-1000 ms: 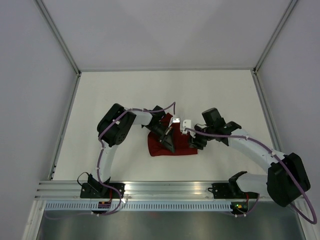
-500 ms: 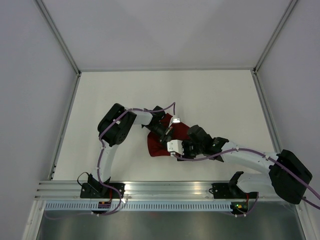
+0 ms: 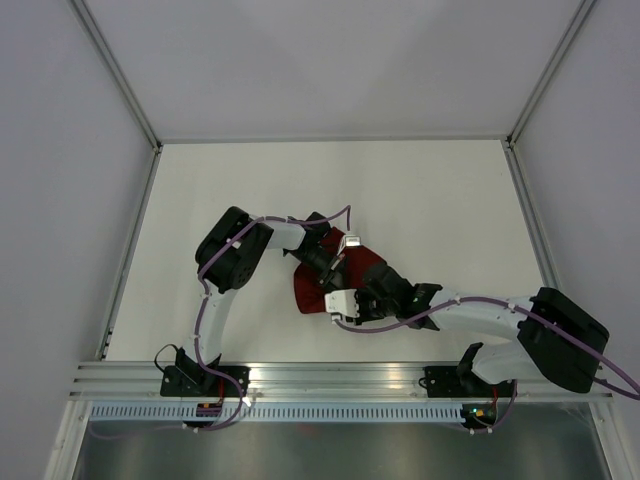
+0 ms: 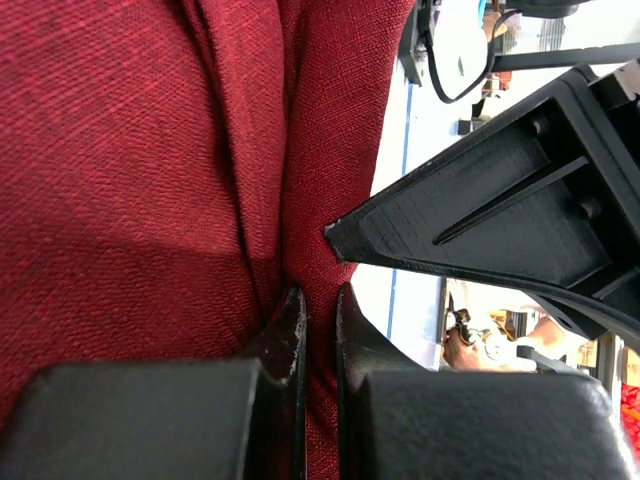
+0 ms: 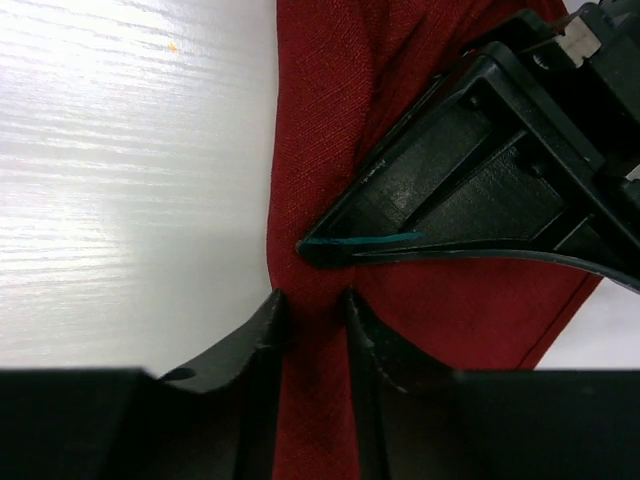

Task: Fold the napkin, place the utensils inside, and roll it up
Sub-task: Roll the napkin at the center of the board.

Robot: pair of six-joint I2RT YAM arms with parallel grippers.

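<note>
The dark red napkin [image 3: 370,263] lies bunched in the middle of the white table. My left gripper [image 3: 333,278] reaches onto it from the far left and is shut on a raised fold of the cloth [image 4: 318,250]. My right gripper [image 3: 347,290] comes in from the near right. Its jaws pinch the same ridge of napkin [image 5: 312,260] just below the left gripper's fingertips [image 5: 330,245]. In the left wrist view the right gripper's black fingers [image 4: 480,200] sit close beside the fold. The utensils are hidden or out of view.
The white tabletop [image 3: 420,190] stretches behind and to both sides of the napkin, bounded by an aluminium frame [image 3: 330,138]. The rail with both arm bases [image 3: 330,380] runs along the near edge. Bare table [image 5: 130,180] lies left of the cloth in the right wrist view.
My right arm has come down and shifted a little toward the napkin's near edge, and its jaws have narrowed onto the fold. The left gripper has stayed put, still pinching the cloth.
</note>
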